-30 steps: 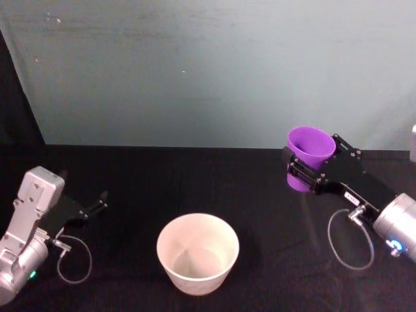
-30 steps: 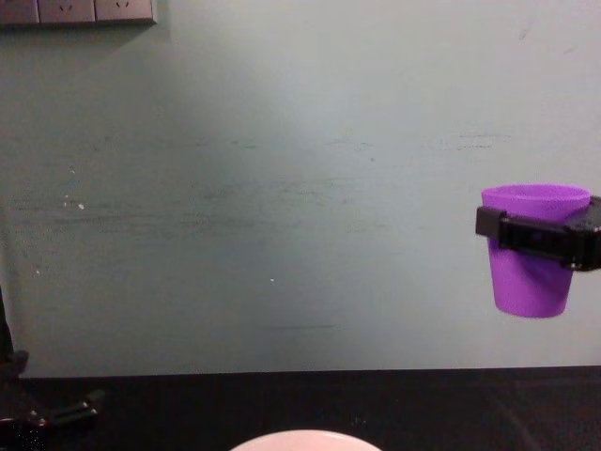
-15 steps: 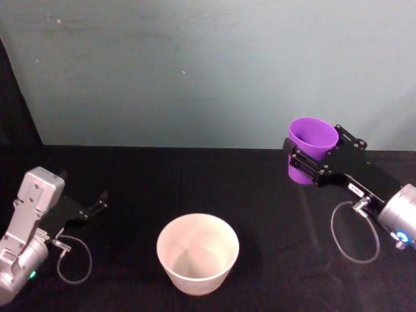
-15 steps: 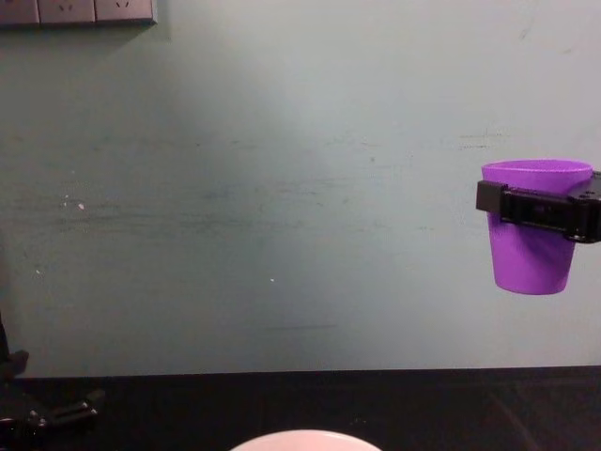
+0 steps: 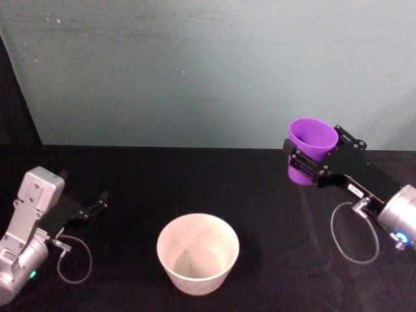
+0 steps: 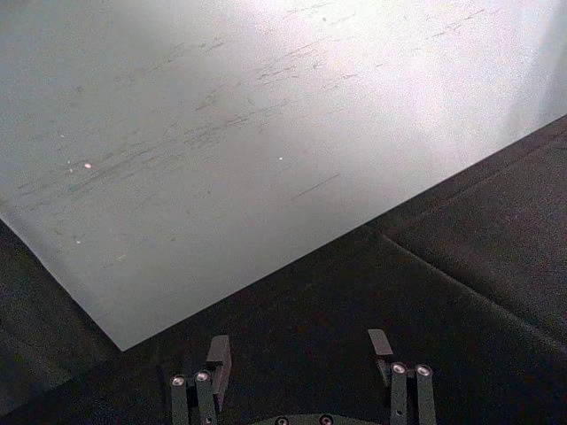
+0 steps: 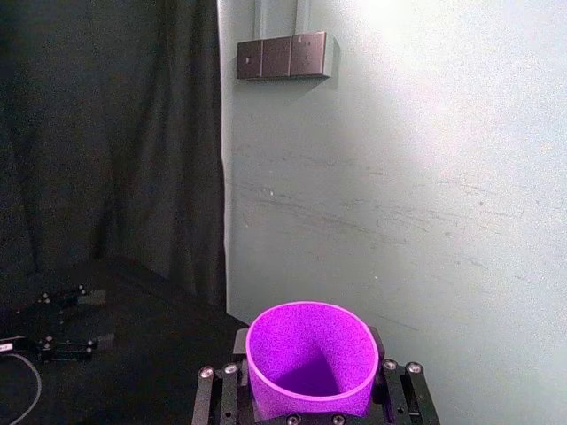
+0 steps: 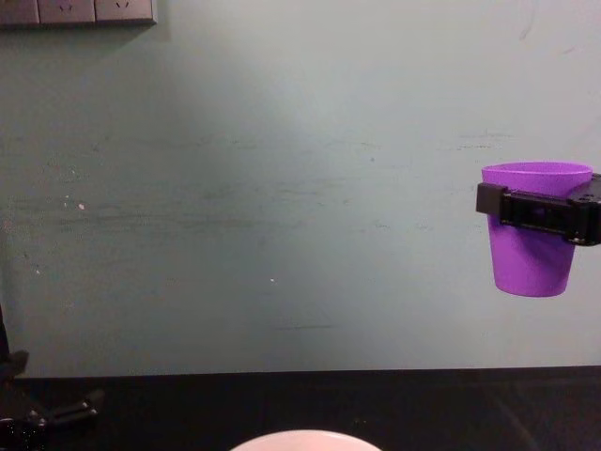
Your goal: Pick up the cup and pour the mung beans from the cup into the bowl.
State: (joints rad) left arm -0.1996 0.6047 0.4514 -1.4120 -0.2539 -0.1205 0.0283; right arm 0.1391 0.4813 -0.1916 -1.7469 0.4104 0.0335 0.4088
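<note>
Right gripper [image 5: 312,156]: clamped on the cup [image 8: 531,268], one finger on each side of its body just under the rim.
Cup: upright, mouth up, held in the air in front of the pale green wall [image 5: 195,71]; to the right of and beyond the bowl [image 5: 195,276], well apart from it.
Bowl: standing upright on the black tablecloth [image 5: 195,179], front and centre.
Left gripper [image 6: 301,350]: fingers spread apart, gripping nothing, low over the cloth at the far left, well apart from the bowl.
</note>
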